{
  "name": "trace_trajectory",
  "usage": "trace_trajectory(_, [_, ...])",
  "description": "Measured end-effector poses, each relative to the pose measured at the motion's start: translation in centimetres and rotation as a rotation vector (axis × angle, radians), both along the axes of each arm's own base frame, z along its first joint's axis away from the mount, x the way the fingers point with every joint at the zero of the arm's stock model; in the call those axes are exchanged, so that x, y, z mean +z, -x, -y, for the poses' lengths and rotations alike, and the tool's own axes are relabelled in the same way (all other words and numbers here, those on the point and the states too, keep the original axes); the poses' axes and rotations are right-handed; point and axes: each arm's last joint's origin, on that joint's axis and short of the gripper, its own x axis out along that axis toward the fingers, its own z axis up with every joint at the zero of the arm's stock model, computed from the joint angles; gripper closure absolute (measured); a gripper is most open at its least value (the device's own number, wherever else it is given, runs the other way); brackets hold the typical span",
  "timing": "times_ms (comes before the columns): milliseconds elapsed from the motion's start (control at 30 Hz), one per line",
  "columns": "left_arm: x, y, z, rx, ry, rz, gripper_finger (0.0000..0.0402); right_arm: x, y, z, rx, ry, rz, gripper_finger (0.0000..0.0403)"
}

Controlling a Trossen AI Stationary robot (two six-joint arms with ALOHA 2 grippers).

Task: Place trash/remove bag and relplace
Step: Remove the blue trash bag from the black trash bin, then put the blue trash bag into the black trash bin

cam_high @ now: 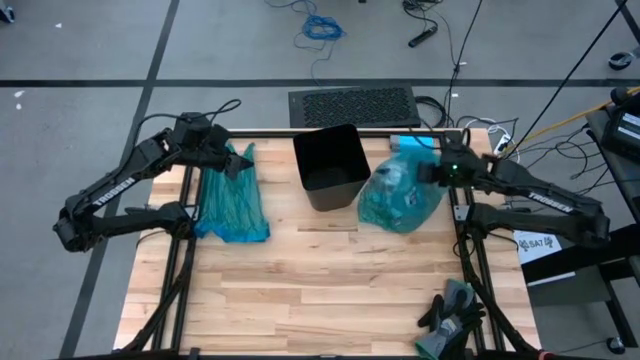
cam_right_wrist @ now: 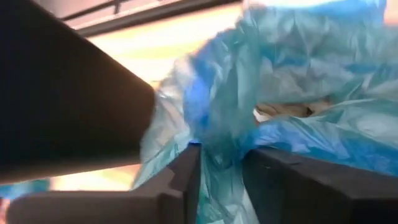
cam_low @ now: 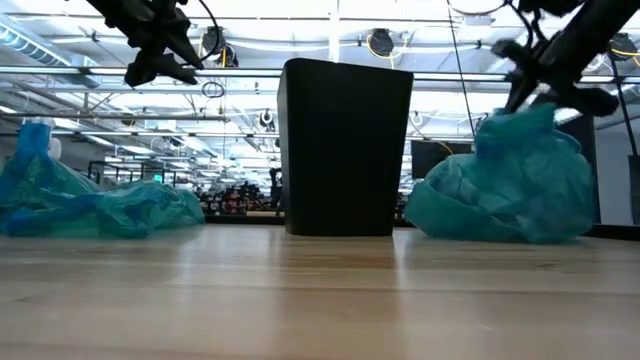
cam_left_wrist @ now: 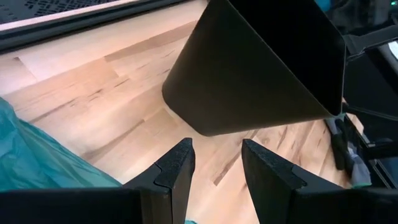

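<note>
trash bag (cam_high: 400, 198) pinched by right gripper (cam_high: 425, 172), beside bin (cam_high: 332, 165), left gripper (cam_high: 236, 166) narrowly parted

Left claw (cam_left_wrist: 214, 165) hovers parted; right claw (cam_right_wrist: 221, 165) is part open around the bag's plastic.

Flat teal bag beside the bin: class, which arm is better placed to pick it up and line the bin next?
The left, probably. Its open left tool hangs over the flat teal bag, beside the empty bin. The right tool grips the full bag.
</note>
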Motion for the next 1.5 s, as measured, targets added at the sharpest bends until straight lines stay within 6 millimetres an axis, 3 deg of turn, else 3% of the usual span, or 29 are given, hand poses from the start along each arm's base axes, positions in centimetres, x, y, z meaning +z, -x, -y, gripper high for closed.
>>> trace_trajectory(300, [-0.7, -1.1, -0.6, -0.016, -0.027, -0.058, 0.0262, 2.2, 1.3, -0.7, 0.046, -0.005, -0.072, 0.0239])
trace_trajectory(567, [-1.4, -1.9, -1.4, -0.025, -0.070, -0.117, 0.0262, 2.4, 1.9, -1.2, 0.108, -0.094, -0.086, 0.0227])
trace_trajectory(700, [-1.7, -2.6, -1.2, -0.131, -0.045, -0.099, 0.0262, 3.0, 2.1, -1.4, 0.113, -0.090, -0.062, 0.0227])
trace_trajectory(1167, [-1.9, -4.7, 3.0, -0.482, -0.121, -0.116, 0.0263, 8.1, 3.9, -2.3, 0.157, 0.036, 0.067, 0.0227])
trace_trajectory(1500, [-4.2, -4.8, 6.8, -0.703, -0.137, -0.425, 0.0263, 8.5, 4.0, -2.3, 0.164, 0.055, 0.069, 0.0227])
